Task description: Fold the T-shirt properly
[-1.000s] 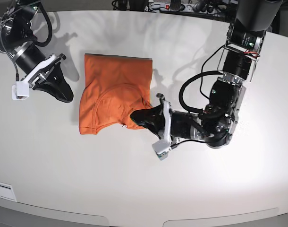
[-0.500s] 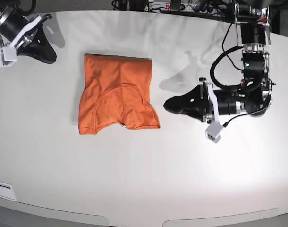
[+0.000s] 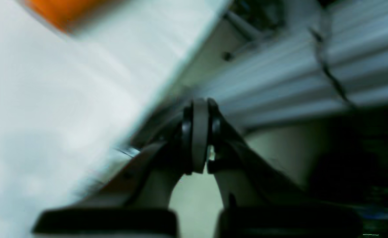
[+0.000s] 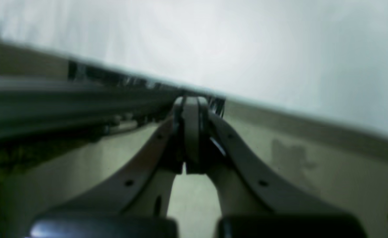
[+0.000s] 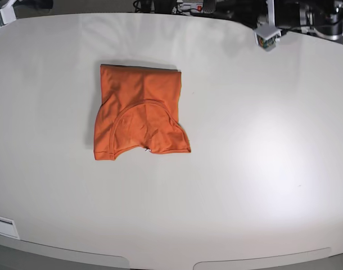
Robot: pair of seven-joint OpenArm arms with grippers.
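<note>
Hands point(image 3: 200, 132) shut, beyond table edge point(image 5: 160, 14)

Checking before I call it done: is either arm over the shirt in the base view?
No, the shirt lies alone on the table.

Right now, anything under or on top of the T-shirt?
Nothing on top: the folded orange T-shirt lies flat on the white table, neckline seam facing up, no gripper near it. What its folded layers cover cannot be seen.
</note>
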